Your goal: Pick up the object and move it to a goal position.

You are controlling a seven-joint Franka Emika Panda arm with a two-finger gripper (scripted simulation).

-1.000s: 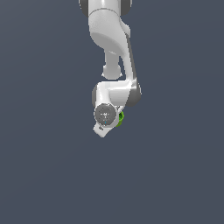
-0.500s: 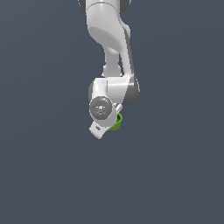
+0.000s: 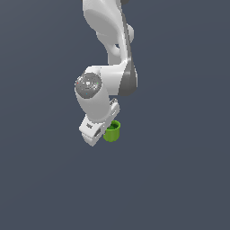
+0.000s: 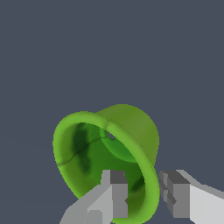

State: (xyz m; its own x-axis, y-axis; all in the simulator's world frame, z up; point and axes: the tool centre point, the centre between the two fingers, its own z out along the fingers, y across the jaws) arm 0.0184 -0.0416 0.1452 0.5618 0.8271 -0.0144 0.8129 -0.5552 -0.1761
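Note:
The object is a small bright green cup [image 3: 112, 131], seen just below and to the exterior view's right of the white hand. In the wrist view the cup [image 4: 131, 127] lies tilted with its open mouth toward the camera. My gripper [image 4: 144, 181] is shut on the cup's rim wall, with one finger [image 4: 114, 192] inside the mouth and the other finger [image 4: 177, 194] outside it. In the exterior view the gripper [image 3: 107, 130] is mostly hidden behind the hand. No goal marker shows.
The white arm [image 3: 110, 40] reaches down from the top of the exterior view. A plain dark grey surface [image 3: 179, 179] fills the rest of both views.
The wrist has swung up and toward the exterior view's left. The hand has tilted, and more of the green cup now shows below it, still in the grip.

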